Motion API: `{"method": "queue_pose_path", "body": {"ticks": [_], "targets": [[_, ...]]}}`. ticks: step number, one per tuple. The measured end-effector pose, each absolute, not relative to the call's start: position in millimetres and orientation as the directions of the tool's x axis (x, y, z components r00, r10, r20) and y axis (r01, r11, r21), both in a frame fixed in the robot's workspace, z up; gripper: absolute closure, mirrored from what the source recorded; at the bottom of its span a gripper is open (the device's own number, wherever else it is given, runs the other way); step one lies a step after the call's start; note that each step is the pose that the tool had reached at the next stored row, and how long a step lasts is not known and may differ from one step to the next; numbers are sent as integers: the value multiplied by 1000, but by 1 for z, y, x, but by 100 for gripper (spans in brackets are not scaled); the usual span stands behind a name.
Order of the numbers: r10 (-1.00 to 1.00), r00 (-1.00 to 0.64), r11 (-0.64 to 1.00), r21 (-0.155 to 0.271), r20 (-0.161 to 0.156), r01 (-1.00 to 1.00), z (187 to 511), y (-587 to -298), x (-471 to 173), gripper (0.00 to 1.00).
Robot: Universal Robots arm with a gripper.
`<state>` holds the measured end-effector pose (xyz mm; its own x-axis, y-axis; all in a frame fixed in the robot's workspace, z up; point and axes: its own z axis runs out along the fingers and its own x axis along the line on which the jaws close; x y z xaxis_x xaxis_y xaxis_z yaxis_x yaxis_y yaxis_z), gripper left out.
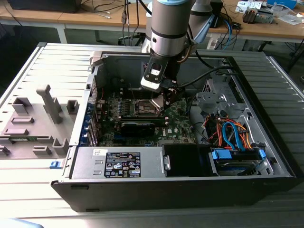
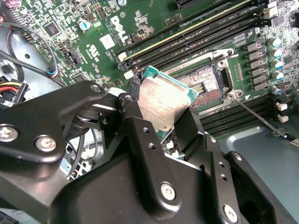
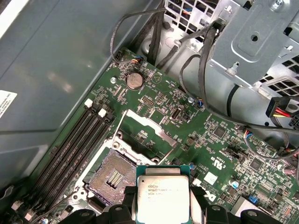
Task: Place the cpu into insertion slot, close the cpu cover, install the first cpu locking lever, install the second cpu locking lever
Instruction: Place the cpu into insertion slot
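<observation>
- Grey ribbed bench [image 1: 28, 190] holds an open computer case [image 1: 180, 194], and wooden desks stand behind it.
- A grey plastic holder [image 1: 33, 123] sits on the bench at the exterior view's left, apart from the case.
- The robot arm [image 1: 168, 28] reaches down into the case, over the green board [image 3: 210, 140].
- The gripper [image 2: 161, 109] is low over the board, and its black fingers [image 2: 189, 128] are clamped on the cpu [image 2: 161, 100], one on each of two opposite edges.
- The cpu sits between the fingers with its shiny metal top showing in both wrist views.
- It hangs just beside the insertion slot [image 3: 112, 179] and is not in it yet.
- The insertion slot is open, and its small gold dots can be seen.
- The cpu cover [image 3: 154, 128] is lifted up, next to the slot.
- A thin metal lever [image 2: 261, 119] sticks out from one corner of the slot.
- Long black memory slots [image 3: 74, 144] run along two sides of the slot.
</observation>
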<state>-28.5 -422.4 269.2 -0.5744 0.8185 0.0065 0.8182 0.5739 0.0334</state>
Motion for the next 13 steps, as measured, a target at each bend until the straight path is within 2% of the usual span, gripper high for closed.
{"method": "queue_pose_path", "body": {"ticks": [13], "targets": [[832, -555, 554, 33, 7, 832, 269, -422, -29, 45]]}}
